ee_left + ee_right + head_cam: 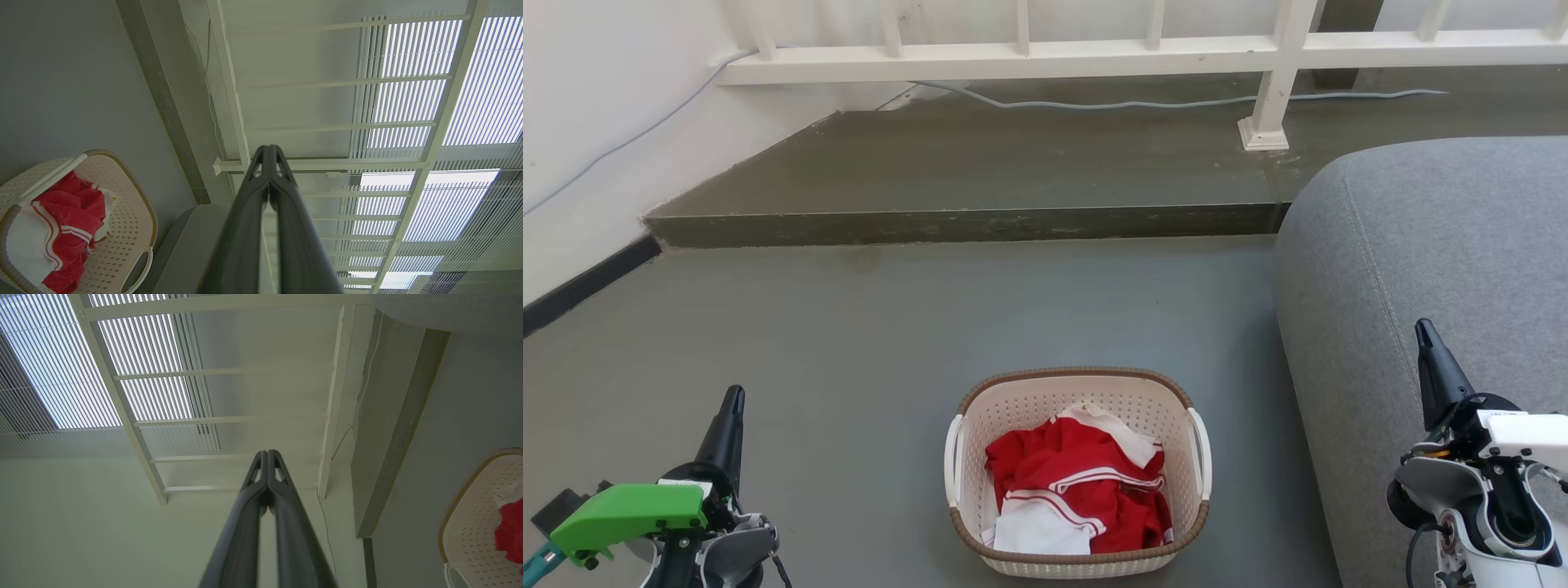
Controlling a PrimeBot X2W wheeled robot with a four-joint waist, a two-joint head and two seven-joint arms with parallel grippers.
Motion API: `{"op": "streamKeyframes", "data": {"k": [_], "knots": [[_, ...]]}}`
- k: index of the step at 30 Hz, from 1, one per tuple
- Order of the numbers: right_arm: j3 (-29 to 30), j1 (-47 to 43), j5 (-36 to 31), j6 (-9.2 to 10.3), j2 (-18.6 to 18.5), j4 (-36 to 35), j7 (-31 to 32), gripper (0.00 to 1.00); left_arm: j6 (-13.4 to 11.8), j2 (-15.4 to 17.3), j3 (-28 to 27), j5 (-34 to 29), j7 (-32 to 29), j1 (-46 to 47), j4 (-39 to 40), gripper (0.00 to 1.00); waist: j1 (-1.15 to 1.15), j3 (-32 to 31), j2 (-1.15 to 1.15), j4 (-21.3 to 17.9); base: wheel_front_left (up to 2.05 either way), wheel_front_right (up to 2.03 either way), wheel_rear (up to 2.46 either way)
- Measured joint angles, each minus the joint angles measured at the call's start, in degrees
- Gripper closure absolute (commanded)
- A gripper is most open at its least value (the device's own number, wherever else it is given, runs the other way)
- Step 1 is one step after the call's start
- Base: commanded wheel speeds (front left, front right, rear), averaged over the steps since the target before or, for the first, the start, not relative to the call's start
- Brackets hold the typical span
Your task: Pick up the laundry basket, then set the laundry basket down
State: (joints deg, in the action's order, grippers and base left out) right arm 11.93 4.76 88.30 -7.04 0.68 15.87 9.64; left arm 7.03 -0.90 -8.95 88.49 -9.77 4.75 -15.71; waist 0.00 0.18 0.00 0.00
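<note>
Dark fingers of the left gripper (pixel 735 396) are lying pressed together, tips touching, holding nothing. It is hovering low at the left, well apart from the basket (pixel 1078 373). The basket is sitting on the floor (pixel 849 343) at centre, between the two arms, its right side near the sofa (pixel 1437 245). Red and white clothes (pixel 1070 482) are lying heaped inside. Further over, the right gripper (pixel 1424 328) is likewise closed on nothing, hovering in front of the sofa.

Step, as judged: the pickup is not yet beginning, and neither handle is being touched. The next move is calling for both grippers to part their fingers and come inward and down, one to the left handle (pixel 950 457), the other to the right handle (pixel 1203 461), gripping evenly so the load is not tipping. The sofa is leaving little room on the right.

Surface: smooth grey floor, looking level. Room, left to right: white wall (pixel 588 98) with dark skirting (pixel 588 282). A raised step (pixel 964 224) is running across behind, a white railing (pixel 1013 53) is standing on it, and a grey cable (pixel 1094 104) is trailing along its foot.
</note>
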Motion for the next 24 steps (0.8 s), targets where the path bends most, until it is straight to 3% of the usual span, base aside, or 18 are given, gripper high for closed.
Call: {"op": "streamKeyframes", "data": {"k": [24], "knots": [[0.0,0.0,0.0,0.0,0.0,0.0,0.0,1.0,0.0,0.0,0.0,0.0,0.0,0.0,0.0,1.0,0.0,0.0,0.0,0.0,0.0,0.0,0.0]]}}
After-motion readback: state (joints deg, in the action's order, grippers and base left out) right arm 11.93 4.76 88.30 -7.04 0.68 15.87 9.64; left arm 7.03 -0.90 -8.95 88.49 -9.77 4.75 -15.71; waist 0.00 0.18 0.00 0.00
